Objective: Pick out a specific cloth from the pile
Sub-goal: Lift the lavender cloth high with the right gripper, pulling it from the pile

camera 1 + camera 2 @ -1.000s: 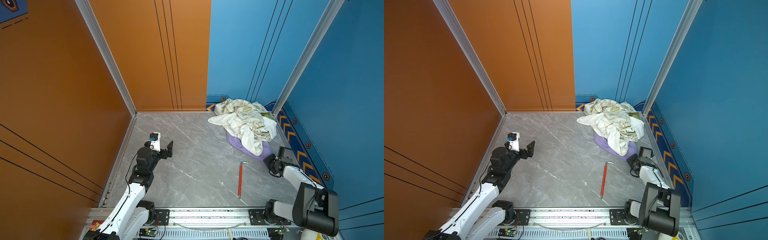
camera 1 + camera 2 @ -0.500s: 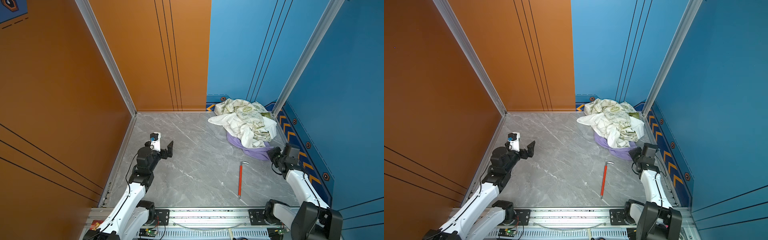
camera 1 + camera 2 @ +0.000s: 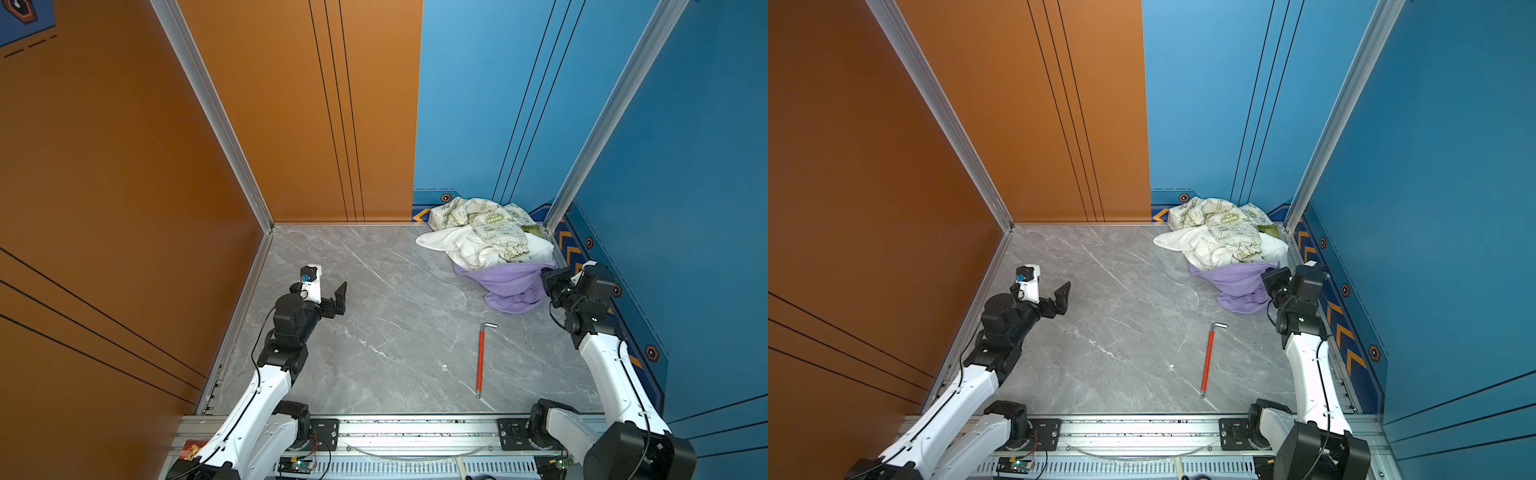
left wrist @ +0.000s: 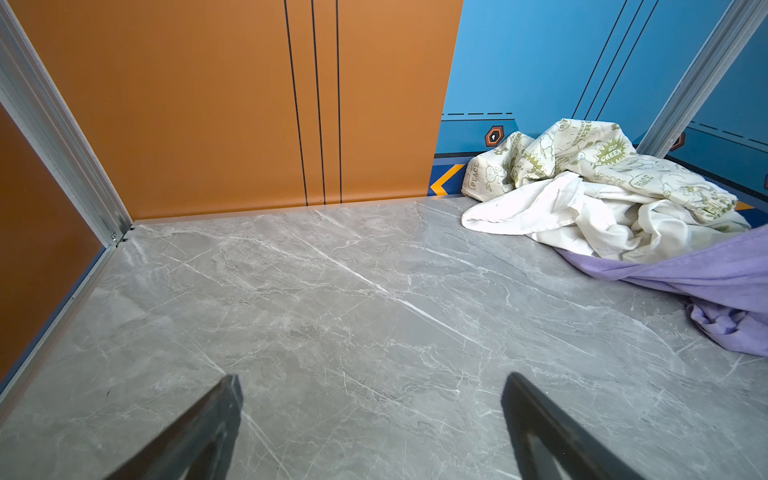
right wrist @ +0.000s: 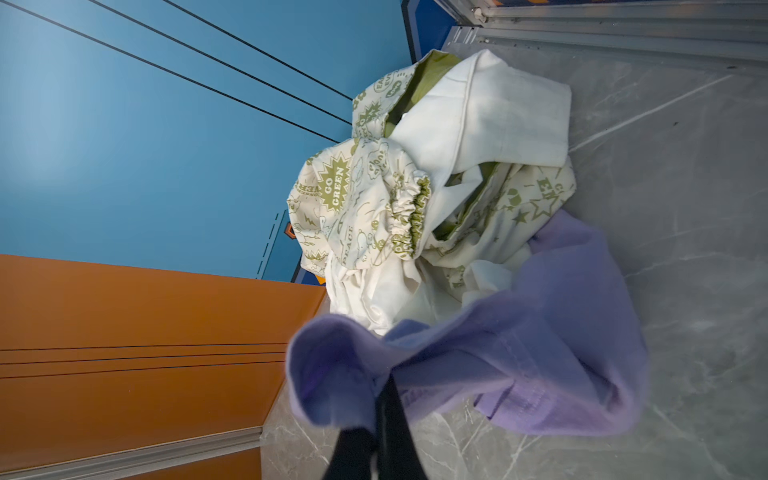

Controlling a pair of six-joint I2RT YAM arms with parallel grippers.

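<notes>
The lavender cloth [image 3: 509,286] [image 3: 1241,286] lies at the near side of the pile [image 3: 486,237] [image 3: 1221,237] in the far right corner, its far edge tucked under the white and green-printed fabrics. My right gripper [image 3: 547,279] [image 3: 1268,278] is shut on the cloth's right edge, lifted off the floor. In the right wrist view the cloth [image 5: 540,345] drapes over the closed gripper [image 5: 384,390], with the pile [image 5: 415,187] behind. My left gripper [image 3: 328,286] [image 4: 370,382] hangs open over bare floor at the left, far from the cloth [image 4: 727,291].
A red-handled hex key [image 3: 481,357] [image 3: 1208,357] lies on the grey marble floor in front of the cloth. Orange walls stand at the left and back, blue walls at the back right and right. A metal rail [image 3: 415,428] runs along the front edge.
My right gripper has risen and moved away from the front rail with the lavender cloth, drawing more of it out from under the pile. The left arm has not moved.
</notes>
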